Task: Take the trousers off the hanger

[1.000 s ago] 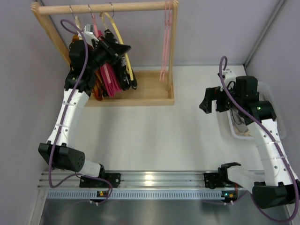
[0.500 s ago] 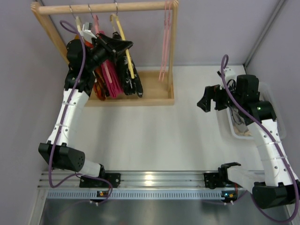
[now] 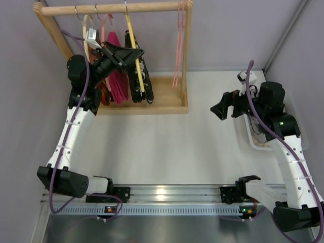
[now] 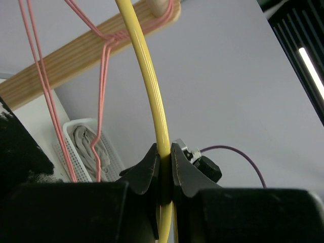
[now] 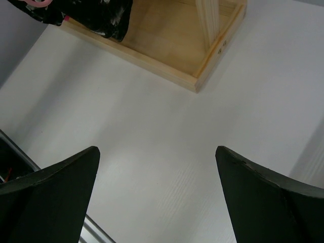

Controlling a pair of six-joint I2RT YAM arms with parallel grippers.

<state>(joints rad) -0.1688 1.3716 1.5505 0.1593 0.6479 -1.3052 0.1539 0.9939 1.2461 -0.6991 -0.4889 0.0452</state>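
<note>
The yellow hanger [image 3: 132,44] is held up, its hook lifted off the wooden rail [image 3: 152,7]. The black, white-splotched trousers [image 3: 139,83] droop from it over the rack's base. My left gripper [image 3: 134,53] is shut on the hanger's yellow wire; in the left wrist view the wire [image 4: 147,76] runs up between the closed gripper [image 4: 164,158]. My right gripper [image 3: 221,109] is open and empty above the white table, well to the right of the rack. In the right wrist view the gripper [image 5: 157,152] is wide open, with a corner of the trousers [image 5: 104,20] at the top left.
A magenta garment [image 3: 118,83] and an orange garment [image 3: 105,97] hang left of the trousers, with a cream hanger [image 3: 86,30]. Pink hangers [image 3: 178,45] hang at the rail's right end. The rack's wooden base [image 3: 167,98] lies below. A white basket [image 3: 257,137] stands at the right.
My left gripper has lifted and shifted toward the front with the yellow hanger, and the trousers now hang straighter below it. My right gripper has edged slightly left.
</note>
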